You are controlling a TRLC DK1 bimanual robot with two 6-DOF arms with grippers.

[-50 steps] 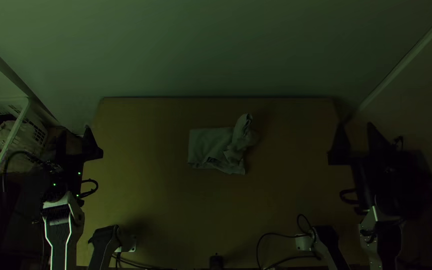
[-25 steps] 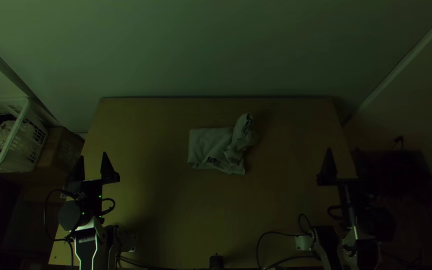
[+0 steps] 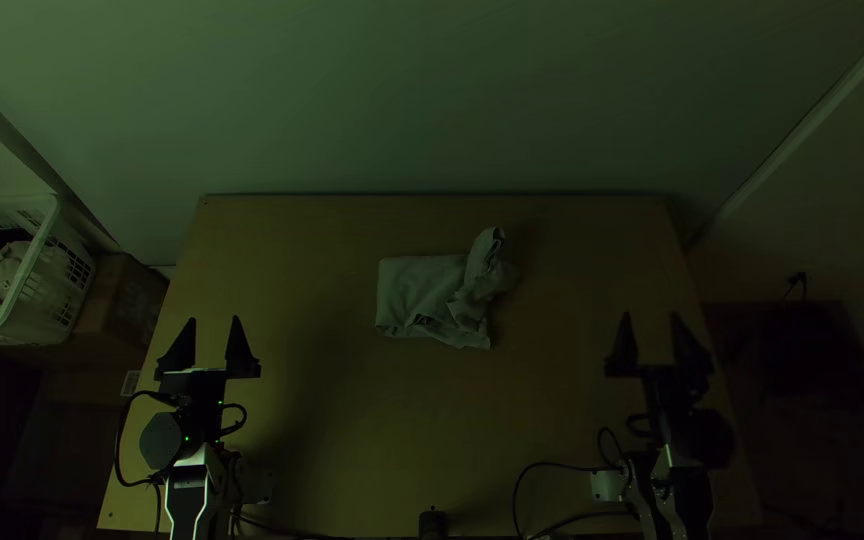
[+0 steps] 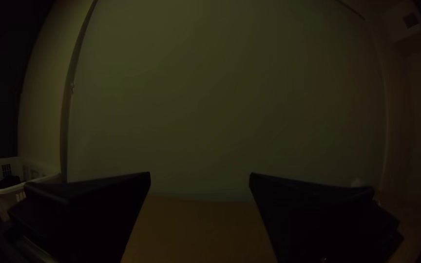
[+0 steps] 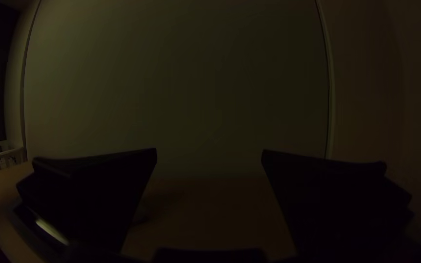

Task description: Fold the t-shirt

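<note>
We seem partway done: near the worktop's (image 3: 372, 430) middle the t-shirt (image 3: 415, 288) lies roughly folded, its bunched side left to flatten, and our left pincer (image 3: 213, 320) and right pincer (image 3: 650, 315) are spread, empty.

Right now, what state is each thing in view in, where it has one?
T-shirt: on the table, one end flat, the other bunched.
Left gripper: open, empty.
Right gripper: open, empty.
Basket: upright, with cloth inside.
</note>
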